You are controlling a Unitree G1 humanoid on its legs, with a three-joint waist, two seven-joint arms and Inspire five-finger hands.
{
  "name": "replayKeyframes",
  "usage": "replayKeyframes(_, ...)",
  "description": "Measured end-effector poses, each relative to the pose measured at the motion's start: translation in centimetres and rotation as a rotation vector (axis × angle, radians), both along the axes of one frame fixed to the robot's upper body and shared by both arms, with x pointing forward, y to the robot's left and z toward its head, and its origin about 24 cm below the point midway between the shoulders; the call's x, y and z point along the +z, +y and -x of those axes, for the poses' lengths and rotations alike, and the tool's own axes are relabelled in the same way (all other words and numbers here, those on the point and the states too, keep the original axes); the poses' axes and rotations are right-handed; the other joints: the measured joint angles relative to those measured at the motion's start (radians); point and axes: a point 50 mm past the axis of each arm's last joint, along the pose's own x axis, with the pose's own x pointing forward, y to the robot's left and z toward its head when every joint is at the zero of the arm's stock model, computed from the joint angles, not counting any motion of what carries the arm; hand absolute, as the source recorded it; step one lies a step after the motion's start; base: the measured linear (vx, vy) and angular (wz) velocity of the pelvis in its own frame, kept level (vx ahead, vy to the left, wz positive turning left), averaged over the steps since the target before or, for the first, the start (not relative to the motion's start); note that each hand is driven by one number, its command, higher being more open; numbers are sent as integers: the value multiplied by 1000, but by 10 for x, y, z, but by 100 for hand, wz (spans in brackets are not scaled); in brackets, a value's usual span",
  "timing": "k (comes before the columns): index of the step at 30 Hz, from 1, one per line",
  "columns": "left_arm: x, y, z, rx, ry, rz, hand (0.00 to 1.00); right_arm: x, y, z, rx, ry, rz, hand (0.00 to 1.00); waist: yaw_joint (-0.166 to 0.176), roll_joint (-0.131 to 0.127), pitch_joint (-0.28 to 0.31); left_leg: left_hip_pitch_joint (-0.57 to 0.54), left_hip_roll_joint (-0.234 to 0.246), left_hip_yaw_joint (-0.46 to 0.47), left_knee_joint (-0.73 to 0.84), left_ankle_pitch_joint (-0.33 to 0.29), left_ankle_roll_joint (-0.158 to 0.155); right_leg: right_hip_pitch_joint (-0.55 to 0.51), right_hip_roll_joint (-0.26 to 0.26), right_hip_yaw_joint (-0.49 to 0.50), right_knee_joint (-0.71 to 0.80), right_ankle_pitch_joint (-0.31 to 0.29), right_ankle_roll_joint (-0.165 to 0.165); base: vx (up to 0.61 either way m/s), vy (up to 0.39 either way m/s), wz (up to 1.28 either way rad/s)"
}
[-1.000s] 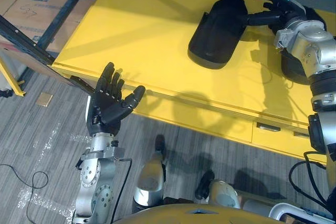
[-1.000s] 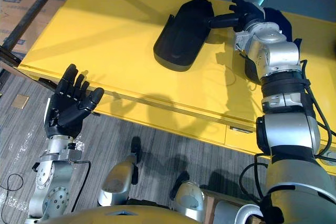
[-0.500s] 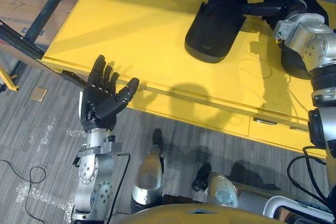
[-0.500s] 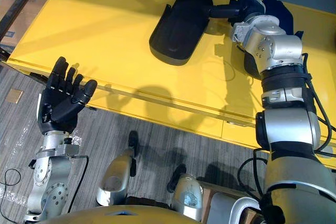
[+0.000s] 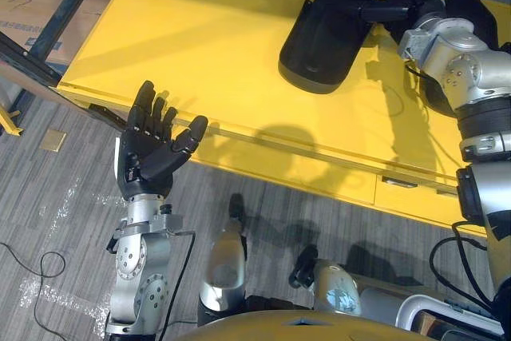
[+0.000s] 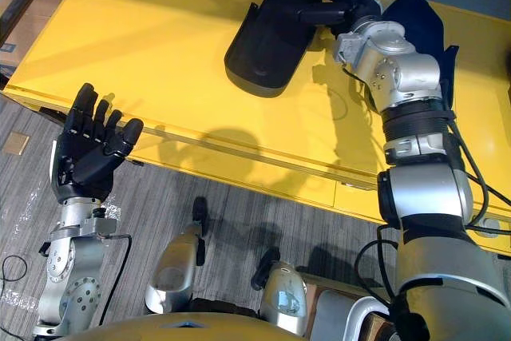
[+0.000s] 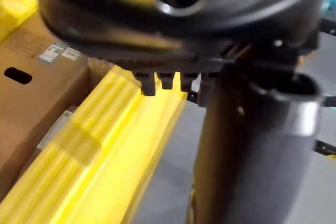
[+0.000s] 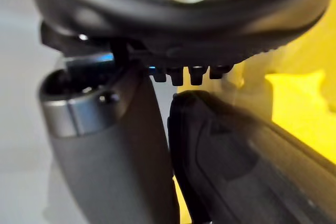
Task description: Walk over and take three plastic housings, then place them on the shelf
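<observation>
While the left hand (image 5: pixel 148 157) hovers off the yellow table's (image 5: pixel 200 45) near edge, fingers spread and empty, one black housing (image 5: pixel 319 37) lies on the table's far side; the right hand (image 5: pixel 411 4) touches its right end, thumb straight, fingers fully open

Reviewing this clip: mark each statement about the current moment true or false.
1. The left hand is open and holds nothing. True.
2. The black housing lies on the floor. False: it lies on the yellow table.
3. The right hand touches the housing's far end. True.
4. The left hand rests flat on the table top. False: it is raised in front of the table's near edge, over the grey floor.
</observation>
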Motion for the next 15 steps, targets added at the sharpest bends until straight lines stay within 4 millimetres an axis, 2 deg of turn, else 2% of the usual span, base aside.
replayKeyframes(2,1,-3,-2,-14,-7,3,100,1,0,0,0,-7,5,100,10,0,0,-1,0,-3,0,0,0,0,0,-2,4,-3,0,6,-16,4)
replayKeyframes(9,1,-3,-2,-10,-4,5,100,7,4,0,-21,-31,34,100,11,0,0,-3,-5,-8,4,3,-3,-4,-10,-9,24,-18,0,7,-11,3)
replayKeyframes(15,1,-3,-2,-9,-4,7,100,30,8,2,-39,-113,40,100,9,2,2,-4,-6,-9,7,5,-1,-10,-14,-8,36,-24,-1,0,0,0)
